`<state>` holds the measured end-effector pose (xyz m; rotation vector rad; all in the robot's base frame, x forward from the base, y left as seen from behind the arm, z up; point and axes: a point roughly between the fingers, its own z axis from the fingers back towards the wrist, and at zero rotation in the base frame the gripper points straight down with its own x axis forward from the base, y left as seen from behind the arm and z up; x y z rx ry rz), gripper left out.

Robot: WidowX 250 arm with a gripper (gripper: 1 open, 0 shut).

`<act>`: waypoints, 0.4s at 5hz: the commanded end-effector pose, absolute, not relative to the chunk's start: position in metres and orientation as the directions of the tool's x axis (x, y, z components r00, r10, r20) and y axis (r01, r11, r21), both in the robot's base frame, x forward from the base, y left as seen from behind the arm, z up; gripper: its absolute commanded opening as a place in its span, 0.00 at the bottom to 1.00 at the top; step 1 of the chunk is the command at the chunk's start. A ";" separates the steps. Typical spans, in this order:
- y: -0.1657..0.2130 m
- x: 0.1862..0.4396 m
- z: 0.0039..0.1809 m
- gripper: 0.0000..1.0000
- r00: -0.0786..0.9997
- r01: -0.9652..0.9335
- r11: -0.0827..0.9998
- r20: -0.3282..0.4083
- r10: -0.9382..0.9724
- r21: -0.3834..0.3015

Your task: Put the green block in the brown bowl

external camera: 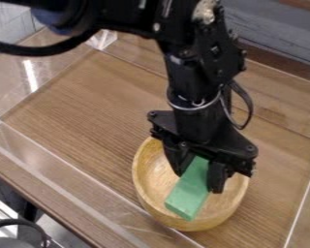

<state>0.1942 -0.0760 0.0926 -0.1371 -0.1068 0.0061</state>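
From the single camera view, the black gripper point(201, 167) points straight down over the brown bowl point(154, 184), its jaws partly apart and clamped on the upper end of the green block point(190, 191); the block hangs tilted inside the bowl, its lower end near the bowl's floor. The bowl rests on the wooden table point(80, 107); whether the block touches the bowl cannot be told.

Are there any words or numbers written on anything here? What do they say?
None: no words, numbers or signs can be read anywhere in this picture.
The green block, the brown bowl, the black gripper and the wooden table all look plain, with no writing visible.
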 end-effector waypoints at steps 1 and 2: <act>-0.075 0.199 0.101 0.00 0.990 -0.006 0.988 0.140 0.028 -0.156; -0.075 0.198 0.099 0.00 0.991 -0.013 0.987 0.132 0.034 -0.163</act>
